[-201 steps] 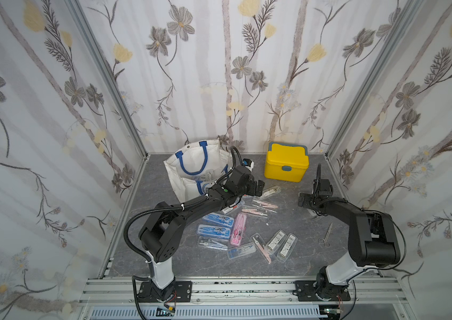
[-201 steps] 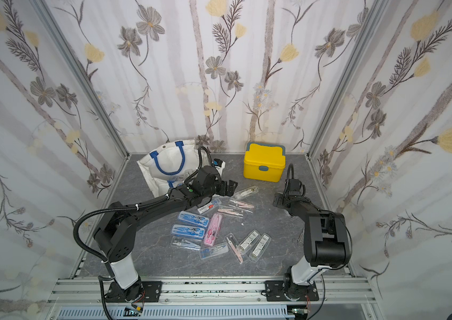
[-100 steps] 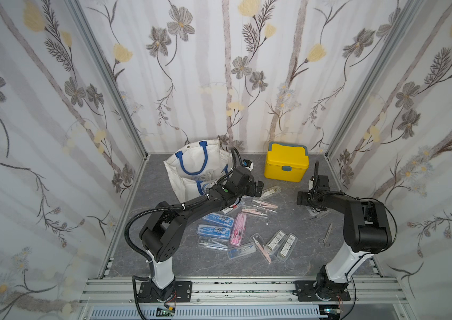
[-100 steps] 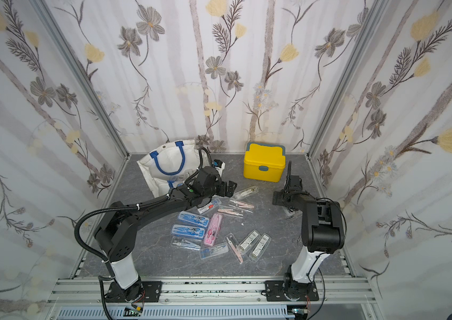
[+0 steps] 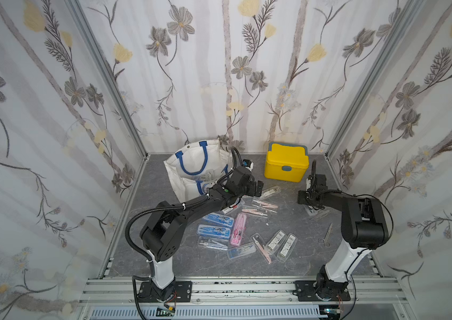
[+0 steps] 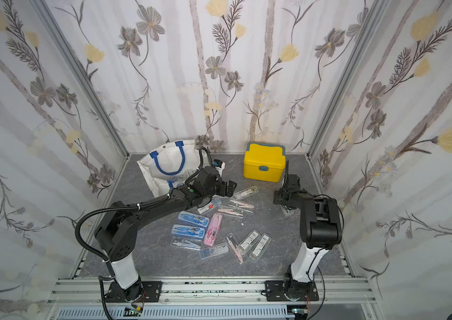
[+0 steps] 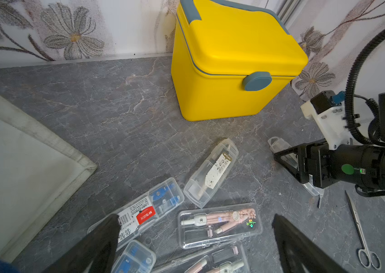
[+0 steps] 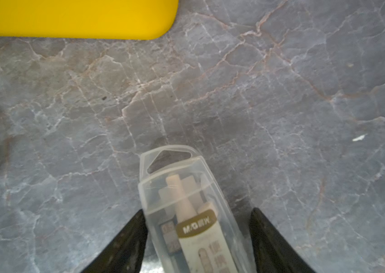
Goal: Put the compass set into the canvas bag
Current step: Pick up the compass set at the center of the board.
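walls point(image 5: 219, 69) papered with grey and yellow flowers close in a grey table point(image 5: 191, 263) with a smooth, marble-veined top. at the back, on the left arm's side, the canvas bag point(image 5: 180, 180) slumps in soft white folds, its blue rope handles looping over the fabric. near it but apart stands the yellow box point(image 5: 286, 163), glossy hard plastic with rounded corners, a grey-blue rim and an oval latch on its shut lid. the left gripper point(image 7: 195, 218) hangs just beside the bag, above a scatter of flat cases point(image 5: 218, 220) in mid-table, clear plastic with blue or pink tools inside. its black, wedge-shaped jaws are spread wide with nothing between them. the right gripper point(image 8: 197, 211) sits low in front of the box, its jaws set partway apart around a compass set point(image 8: 186, 201). this is a long, clear, rounded case with a hang tab, lying flat on the table, well apart from the bag. one finger point(image 8: 137, 231) meets the case's edge and the other shows a gap; whether the first one presses, i cannot tell. thin steel scissors point(image 5: 326, 235) lie near the right arm.
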